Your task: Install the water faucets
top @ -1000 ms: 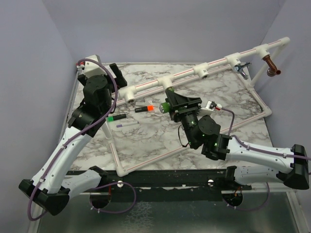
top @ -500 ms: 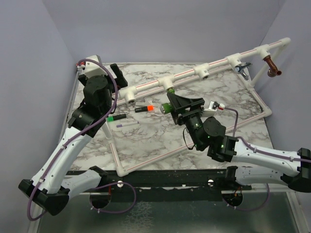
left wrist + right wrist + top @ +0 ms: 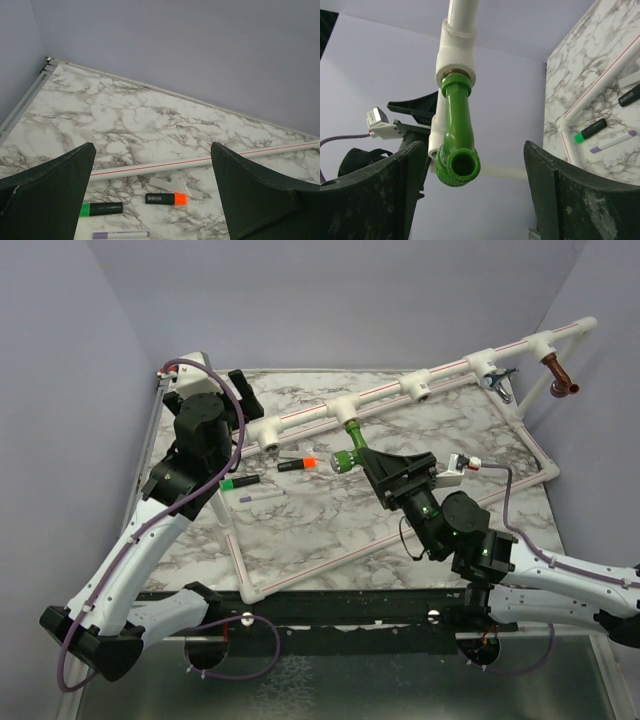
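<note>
Since a second ago my right gripper (image 3: 474, 146) has spread its jaws and backed off toward the near right, leaving the green faucet (image 3: 457, 130) on the pipe. The jaws are released now: both fingers (image 3: 380, 195) flank the tap with clear gaps, touching nothing. The faucet hangs screwed into a white tee fitting (image 3: 456, 60), its spout mouth facing my wrist camera. From above, that tee sits on the long white pipe rail (image 3: 300, 418) over the marble table (image 3: 320, 530). Farther right on the rail are the chrome faucet (image 3: 497, 380) and the copper faucet (image 3: 560, 377). My left gripper (image 3: 152, 145) is spread wide and holds nothing, above an orange-capped marker (image 3: 166, 198) and a green-capped marker (image 3: 100, 208).
</note>
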Available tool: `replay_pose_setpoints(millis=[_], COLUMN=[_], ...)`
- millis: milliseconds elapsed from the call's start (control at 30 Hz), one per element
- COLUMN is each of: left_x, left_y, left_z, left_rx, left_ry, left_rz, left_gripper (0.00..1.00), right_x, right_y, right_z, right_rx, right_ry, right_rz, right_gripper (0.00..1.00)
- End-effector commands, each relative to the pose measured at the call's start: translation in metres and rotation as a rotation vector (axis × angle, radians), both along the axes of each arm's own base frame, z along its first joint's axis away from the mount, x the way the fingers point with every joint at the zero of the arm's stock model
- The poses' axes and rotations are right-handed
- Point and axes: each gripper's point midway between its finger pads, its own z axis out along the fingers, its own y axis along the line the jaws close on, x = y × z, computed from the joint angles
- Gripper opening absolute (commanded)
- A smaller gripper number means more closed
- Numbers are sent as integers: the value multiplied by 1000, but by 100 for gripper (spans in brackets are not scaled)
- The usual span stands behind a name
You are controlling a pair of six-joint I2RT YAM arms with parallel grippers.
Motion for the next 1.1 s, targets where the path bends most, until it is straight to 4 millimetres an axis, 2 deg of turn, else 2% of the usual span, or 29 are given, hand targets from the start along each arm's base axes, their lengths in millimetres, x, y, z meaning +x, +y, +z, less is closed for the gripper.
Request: replay_pose_setpoints(millis=[0, 267, 400, 533, 767, 967, 1067], left_x=[-47, -40, -37, -34, -26, -17, -15], left_y=[-20, -14, -11, -4, 2, 13, 18], left_z=[-142, -143, -143, -144, -130, -124, -124], left_rx=[291, 306, 305, 301, 280, 283, 279], left_ry=[508, 517, 519, 522, 493, 487, 490], left_rz=[-233, -190, -168, -137, -101, -66, -56], left_gripper=[99, 99, 99, 99, 99, 99, 99], right_x=[-9, -18, -22, -21, -19, -16, -5], right_y=[-15, -53, -73, -82, -70, -42, -37], right_z=[-4, 3, 16, 29, 43, 28, 20], right_rx=[-173, -518, -687, -920, -1349, -1719, -1908], right_ry=[-70, -210, -321, -451, -737, -1007, -1106], right_rz=[19, 7, -12, -12, 55, 195, 180], right_gripper=[84, 85, 85, 85, 87, 87, 88])
